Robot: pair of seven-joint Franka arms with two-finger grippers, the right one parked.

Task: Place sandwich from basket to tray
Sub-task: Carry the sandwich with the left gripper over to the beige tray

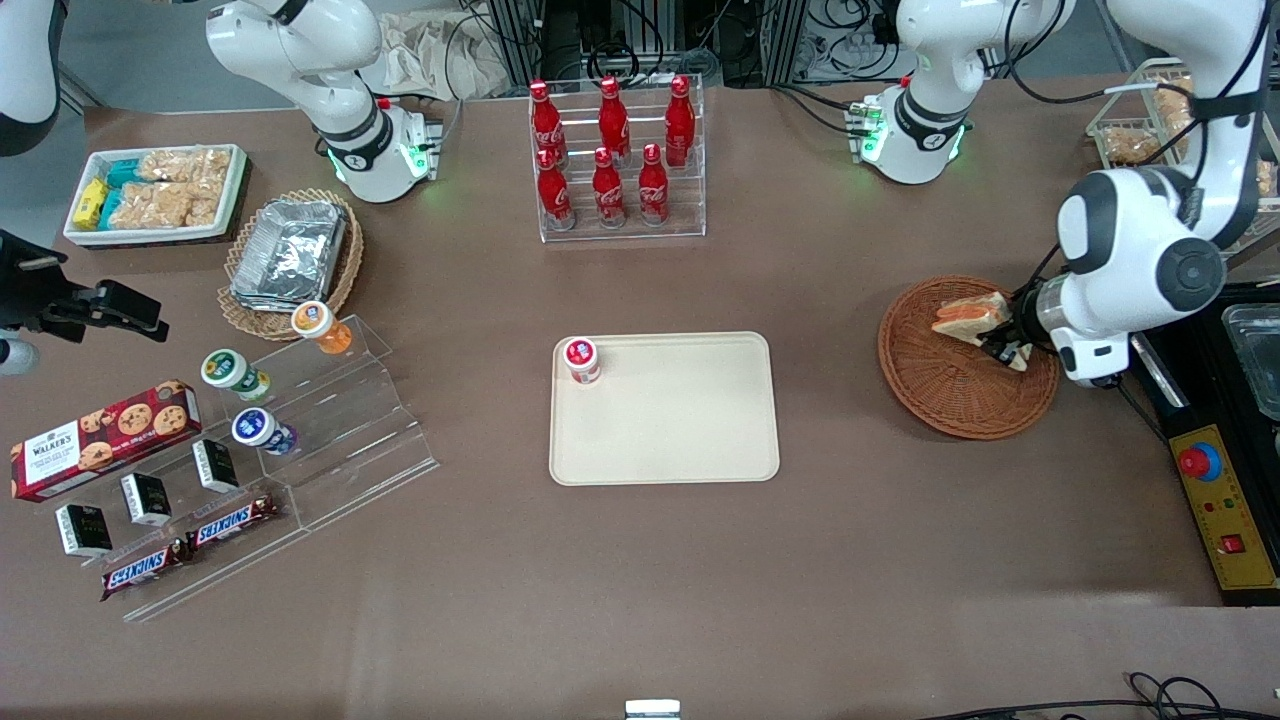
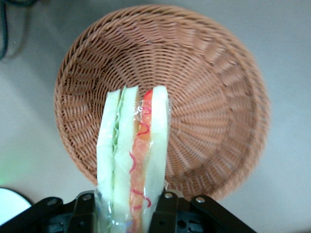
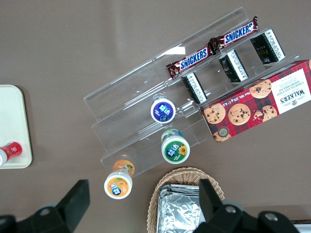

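wrist view: gripper (image 2: 130, 204) jaws clamped on the sandwich (image 2: 133, 155) — held upright above the basket (image 2: 218, 97).

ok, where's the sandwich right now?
The sandwich is clamped in the left gripper, above the reddish-brown basket at the working arm's end of the table. It hasn't reached the tray.

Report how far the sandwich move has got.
Done: the gripper is shut on the sandwich; in the wrist view the wedge stands between its fingers. In hand: the sandwich is above the basket, seemingly lifted off the weave. Left: carry it toward the parked arm's end of the table and set it on the tray, which so far holds only a small red-lidded cup in one corner.
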